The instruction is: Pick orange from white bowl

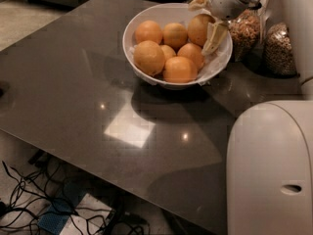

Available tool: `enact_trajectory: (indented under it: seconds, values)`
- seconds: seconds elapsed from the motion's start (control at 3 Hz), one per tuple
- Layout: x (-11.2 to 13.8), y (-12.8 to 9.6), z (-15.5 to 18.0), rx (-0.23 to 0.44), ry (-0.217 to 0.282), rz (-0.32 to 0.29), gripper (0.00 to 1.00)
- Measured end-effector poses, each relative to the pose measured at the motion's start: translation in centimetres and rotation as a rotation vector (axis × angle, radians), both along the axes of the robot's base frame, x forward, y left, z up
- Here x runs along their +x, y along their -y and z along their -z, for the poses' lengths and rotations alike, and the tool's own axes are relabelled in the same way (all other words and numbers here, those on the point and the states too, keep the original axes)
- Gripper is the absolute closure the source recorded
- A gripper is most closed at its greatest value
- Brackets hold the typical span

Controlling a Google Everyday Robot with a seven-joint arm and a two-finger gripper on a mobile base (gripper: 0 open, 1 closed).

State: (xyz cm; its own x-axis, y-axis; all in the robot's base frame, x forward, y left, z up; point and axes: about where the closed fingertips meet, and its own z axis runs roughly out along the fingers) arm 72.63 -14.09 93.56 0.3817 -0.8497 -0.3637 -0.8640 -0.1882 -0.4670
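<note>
The white bowl stands on the dark table at the back, holding several oranges. My gripper reaches in from the upper right, over the bowl's back right side. Its two pale fingers straddle the orange at the back right, one on its far side and one on its near right side. That orange still rests among the others in the bowl. Larger oranges lie at the front left and front.
Two glass jars of grain stand right of the bowl, close to the arm. The robot's white body fills the lower right. The dark table stretches left and forward; cables lie on the floor below its front edge.
</note>
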Motion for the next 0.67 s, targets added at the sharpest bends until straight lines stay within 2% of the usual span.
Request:
enact_trajectory:
  seconds: [0.67]
  values:
    - [0.8,-0.04,0.72,-0.01,-0.003,-0.008,0.18]
